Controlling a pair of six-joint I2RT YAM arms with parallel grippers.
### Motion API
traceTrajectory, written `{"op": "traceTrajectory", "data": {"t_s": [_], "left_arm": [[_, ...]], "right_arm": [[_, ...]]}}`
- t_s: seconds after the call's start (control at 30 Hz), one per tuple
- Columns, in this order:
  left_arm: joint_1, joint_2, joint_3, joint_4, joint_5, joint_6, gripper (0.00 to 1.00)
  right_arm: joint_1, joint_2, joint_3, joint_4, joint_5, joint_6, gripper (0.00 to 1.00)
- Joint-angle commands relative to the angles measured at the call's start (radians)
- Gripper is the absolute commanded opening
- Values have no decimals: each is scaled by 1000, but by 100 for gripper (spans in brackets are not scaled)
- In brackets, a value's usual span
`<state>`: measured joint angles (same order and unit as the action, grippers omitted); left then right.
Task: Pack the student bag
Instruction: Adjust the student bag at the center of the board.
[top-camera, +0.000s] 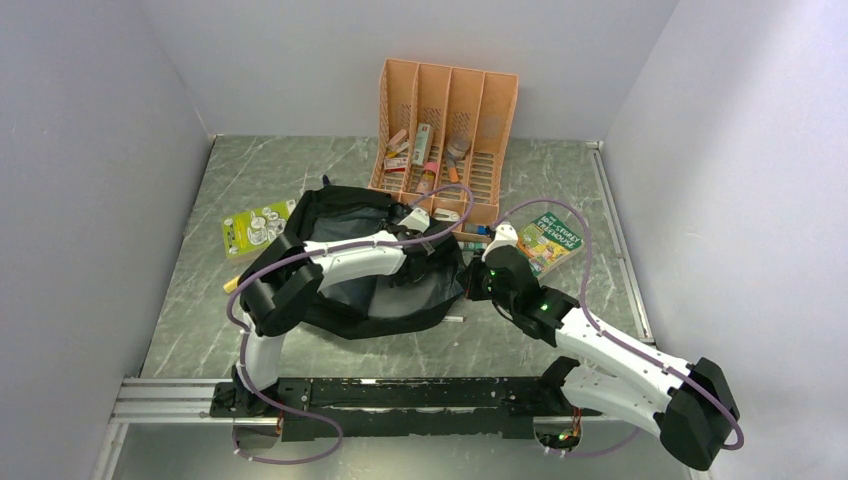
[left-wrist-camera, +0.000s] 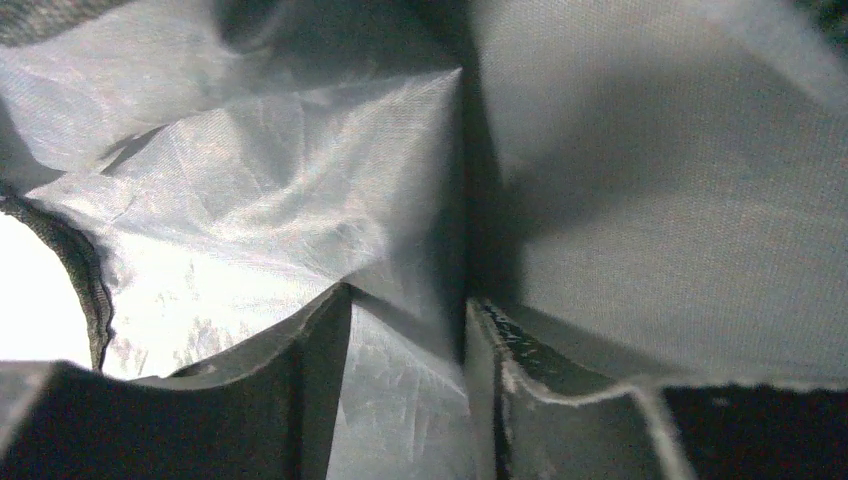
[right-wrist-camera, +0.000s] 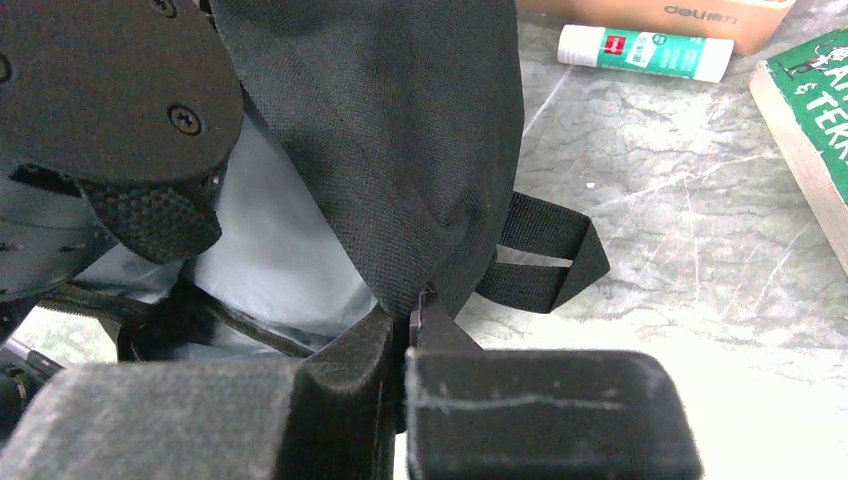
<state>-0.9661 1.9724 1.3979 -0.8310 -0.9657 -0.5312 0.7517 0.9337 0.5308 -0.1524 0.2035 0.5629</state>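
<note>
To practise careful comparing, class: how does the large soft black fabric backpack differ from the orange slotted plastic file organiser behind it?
The soft black fabric backpack lies slumped and gaping in the middle of the table, grey lining showing; the orange slotted plastic file organiser stands rigid at the far edge. The backpack is the larger. Small items occupy the organiser's slots; none shows inside the backpack. Both are open holders.

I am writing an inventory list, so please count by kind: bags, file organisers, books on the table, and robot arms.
student bag: 1
orange file organiser: 1
books: 2 (green book, light green booklet)
robot arms: 2 (left arm, right arm)
total: 6
</note>
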Motion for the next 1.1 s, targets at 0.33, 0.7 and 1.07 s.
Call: {"op": "traceTrajectory", "data": {"t_s": [0.33,0.7,1.07], "left_arm": [[11,-109,24,-5,19,72,5],[123,-320,85,-49,351,264,5],[181,-444,220,-178,465,307,5]], "right_arm": [[-5,-14,-11,-9,60,13,0],[-6,54,5,-48,107,28,0],[-8,44,79,-51,48,-15,0]]}}
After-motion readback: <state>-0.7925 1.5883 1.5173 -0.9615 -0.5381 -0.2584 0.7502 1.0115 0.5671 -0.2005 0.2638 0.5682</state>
